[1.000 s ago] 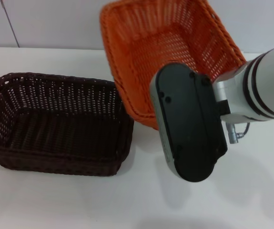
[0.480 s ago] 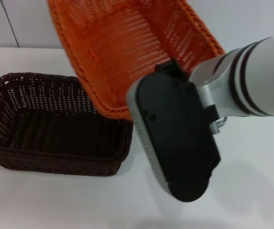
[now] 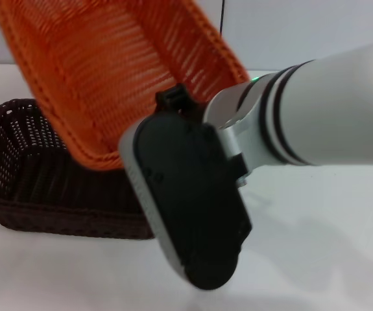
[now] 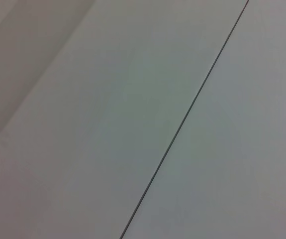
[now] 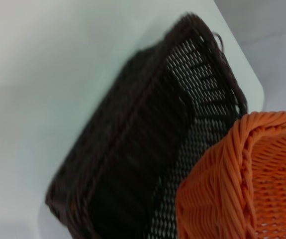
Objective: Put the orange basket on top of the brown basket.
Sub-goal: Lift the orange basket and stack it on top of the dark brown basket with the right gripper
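Above the table's left half, we see the orange basket [image 3: 108, 71] lifted and tilted, its open side facing the head camera and its low braided rim hanging over the right end of the brown basket [image 3: 24, 175]. From this angle we cannot tell whether the two baskets touch or whether a gap lies between them. In the right wrist view the orange basket [image 5: 247, 179] overlaps one corner of the brown basket [image 5: 143, 149], whose dark weave runs slantwise across the picture.

We see the brown basket resting flat on the white table [image 3: 316, 246], open side up, with its right end hidden behind the orange one and the arm.

Our right gripper [image 3: 180, 110] sits at the near right edge of the orange basket, behind its own black housing, which fills the middle of the head view; we cannot tell how its jaws stand, though the basket hangs from that spot. Its white arm reaches in from the right.

Our left gripper does not show anywhere; its wrist camera gives only a pale flat surface [image 4: 108, 124] crossed by one thin dark seam.
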Available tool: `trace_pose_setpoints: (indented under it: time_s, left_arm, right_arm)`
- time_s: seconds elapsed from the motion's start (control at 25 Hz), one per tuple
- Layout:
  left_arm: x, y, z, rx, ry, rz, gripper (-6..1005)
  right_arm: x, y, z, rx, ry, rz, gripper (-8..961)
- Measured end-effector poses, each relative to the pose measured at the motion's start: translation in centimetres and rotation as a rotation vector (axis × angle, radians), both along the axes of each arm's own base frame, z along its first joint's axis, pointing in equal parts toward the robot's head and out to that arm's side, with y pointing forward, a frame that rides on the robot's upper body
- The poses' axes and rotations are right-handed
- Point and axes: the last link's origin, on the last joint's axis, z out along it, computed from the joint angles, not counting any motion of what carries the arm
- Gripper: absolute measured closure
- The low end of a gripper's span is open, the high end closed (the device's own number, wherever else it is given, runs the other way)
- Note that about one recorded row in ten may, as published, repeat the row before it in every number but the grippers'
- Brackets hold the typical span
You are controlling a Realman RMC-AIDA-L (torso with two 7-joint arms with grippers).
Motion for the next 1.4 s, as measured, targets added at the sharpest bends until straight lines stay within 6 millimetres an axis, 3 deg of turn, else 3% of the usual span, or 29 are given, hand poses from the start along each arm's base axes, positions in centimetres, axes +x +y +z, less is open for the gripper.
trace_pose_setpoints:
  time_s: [0.28, 0.44, 0.88, 1.4]
  left_arm:
    - [-0.1, 0.3, -0.3, -0.003, -0.010, -0.003, 262]
    - [0.0, 0.3, -0.2, -0.001, -0.006, -0.003, 262]
    - [0.0, -0.4, -0.8, 0.054, -0.032, -0.060, 262]
    - [-0.2, -1.3, -1.3, 0.089, -0.042, -0.080, 262]
  right_arm:
    - [0.1, -0.8, -2.5, -0.069, 0.004, 0.124, 822]
    - [0.2, -0.8, -2.7, -0.084, 0.025, 0.178, 820]
    - [3.9, 0.0, -2.4, -0.107, 0.029, 0.366, 816]
    - [6.9, 2.2, -1.7, -0.185, 0.046, 0.350, 812]
